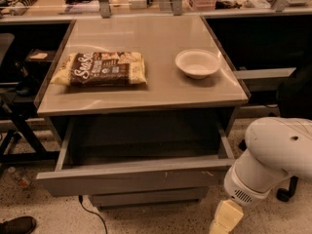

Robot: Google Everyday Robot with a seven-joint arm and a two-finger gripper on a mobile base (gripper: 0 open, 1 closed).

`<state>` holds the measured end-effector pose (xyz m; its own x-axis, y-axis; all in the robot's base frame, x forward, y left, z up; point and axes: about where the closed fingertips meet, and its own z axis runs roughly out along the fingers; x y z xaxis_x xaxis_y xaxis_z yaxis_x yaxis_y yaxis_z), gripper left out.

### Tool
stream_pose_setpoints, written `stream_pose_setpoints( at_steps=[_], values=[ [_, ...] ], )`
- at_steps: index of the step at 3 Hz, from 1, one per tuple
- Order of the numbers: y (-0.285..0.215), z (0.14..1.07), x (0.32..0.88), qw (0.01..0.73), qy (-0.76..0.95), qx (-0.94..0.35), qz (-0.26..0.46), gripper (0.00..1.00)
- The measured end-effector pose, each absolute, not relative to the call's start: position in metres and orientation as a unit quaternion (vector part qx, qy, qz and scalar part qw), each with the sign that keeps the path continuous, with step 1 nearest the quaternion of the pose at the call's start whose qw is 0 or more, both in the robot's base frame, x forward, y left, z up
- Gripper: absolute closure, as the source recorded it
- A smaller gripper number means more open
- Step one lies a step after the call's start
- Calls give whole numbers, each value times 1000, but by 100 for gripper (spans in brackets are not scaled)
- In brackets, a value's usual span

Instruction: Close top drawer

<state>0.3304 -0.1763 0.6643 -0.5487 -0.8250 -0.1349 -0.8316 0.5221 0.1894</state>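
The top drawer [136, 177] is a wide, shallow grey metal drawer under the table top [146, 33]. It stands partly open, showing its plain grey inside. Its flat front has small white scuffs near the right end. Another grey drawer front [146, 197] shows just below it. My gripper [224, 219] hangs from the white arm [273, 155] at the lower right. It sits just right of and below the drawer front's right end, close to the floor. I cannot tell whether it touches the front.
A brown and cream snack bag [100, 68] and a white bowl [198, 63] lie on the table top. A dark cable [92, 213], a shoe [17, 224] and a small bottle [19, 177] are on the floor at left. A chair base [285, 194] is at right.
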Motion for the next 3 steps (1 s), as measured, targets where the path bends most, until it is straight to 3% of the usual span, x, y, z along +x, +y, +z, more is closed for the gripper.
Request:
stream_pose_setpoints(
  at_steps=[1, 3],
  values=[
    [-176, 664, 330, 14, 872, -475, 116, 0],
    [-176, 664, 330, 14, 872, -475, 116, 42]
  ],
)
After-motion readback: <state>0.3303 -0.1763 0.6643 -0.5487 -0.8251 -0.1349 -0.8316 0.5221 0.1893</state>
